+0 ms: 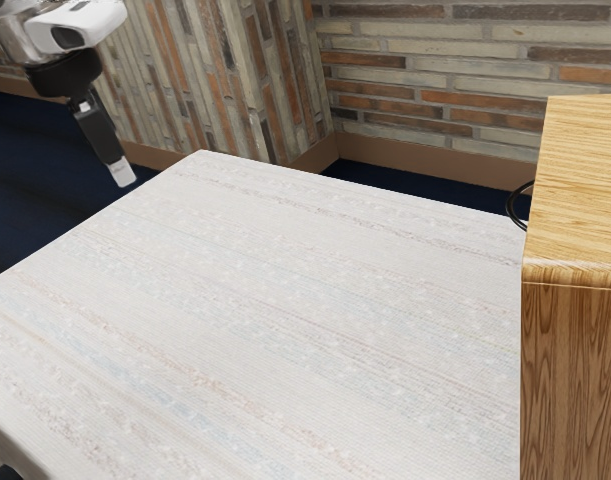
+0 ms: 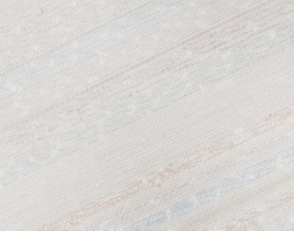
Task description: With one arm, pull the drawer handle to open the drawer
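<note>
Pale, woven-looking counter [image 2: 147, 115] lies just under my wrist camera. The black hand [image 1: 119, 170] hangs at the counter's far corner, and I cannot tell whether it is apart or together. The light oak cabinet [image 1: 575, 300] stands well apart at the exterior view's right, with only a sliver of its dark curved drawer handle [image 1: 518, 205] peeking past the edge. With the drawer front hidden, I risk clipping the cabinet, grazing the handle, or pulling off-axis and jamming the drawer.

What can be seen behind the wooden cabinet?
A black curved handle sticks out past the cabinet, brick wall beyond. The cabinet hides the drawer front.
</note>
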### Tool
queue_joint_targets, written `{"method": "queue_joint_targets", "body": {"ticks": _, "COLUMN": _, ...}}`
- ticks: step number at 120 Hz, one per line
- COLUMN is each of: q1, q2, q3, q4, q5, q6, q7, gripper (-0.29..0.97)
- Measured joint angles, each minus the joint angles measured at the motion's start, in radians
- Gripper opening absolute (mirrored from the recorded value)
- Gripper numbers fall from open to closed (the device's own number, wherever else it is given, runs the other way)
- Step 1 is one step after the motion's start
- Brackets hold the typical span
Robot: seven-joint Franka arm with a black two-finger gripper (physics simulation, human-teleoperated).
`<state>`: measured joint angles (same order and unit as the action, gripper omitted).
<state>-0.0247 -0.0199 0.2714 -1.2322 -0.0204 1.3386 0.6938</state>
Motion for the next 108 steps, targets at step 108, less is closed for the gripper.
{"method": "queue_joint_targets", "body": {"ticks": 108, "q1": -0.194, "q2": 0.135, "q3": -0.045, "q4": -0.018, "q5": -0.451, "q6": 0.208, "q7": -0.344, "gripper": 0.68}}
